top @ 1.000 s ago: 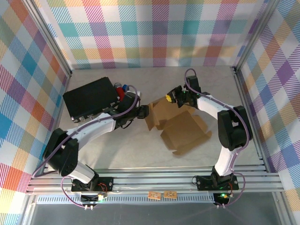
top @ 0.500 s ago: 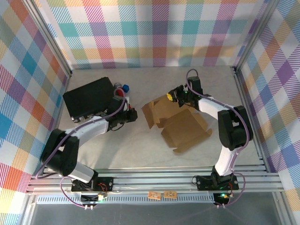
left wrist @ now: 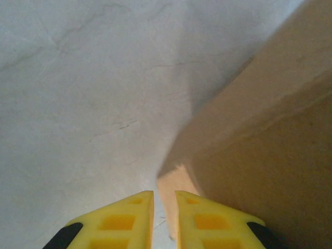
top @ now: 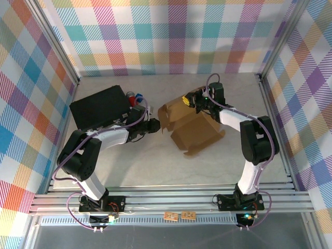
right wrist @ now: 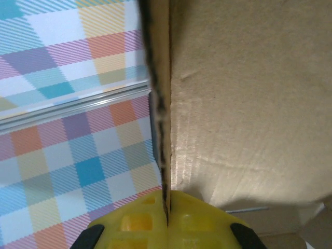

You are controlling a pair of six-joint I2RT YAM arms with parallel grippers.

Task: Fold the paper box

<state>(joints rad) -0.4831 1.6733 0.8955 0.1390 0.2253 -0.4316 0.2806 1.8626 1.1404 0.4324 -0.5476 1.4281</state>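
1. Shifted left and farther since a second ago: paper box [top: 199,129], now mid-table, pulled by right gripper [top: 187,101] at its far flap. Left gripper [top: 157,126] back at the left flap, near black case [top: 98,109].
2. Left wrist: left gripper [left wrist: 165,210] with jaws nearly together and a cardboard corner at the slit; pinched or merely touched, cannot tell. Probably steadying that side.
3. Right wrist: right gripper [right wrist: 167,220] clamped on the flap's raw edge, keeping it upright for folding.

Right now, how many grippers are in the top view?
2. The left gripper sits at the left flap of the cardboard box; the right gripper is clamped on its far edge.
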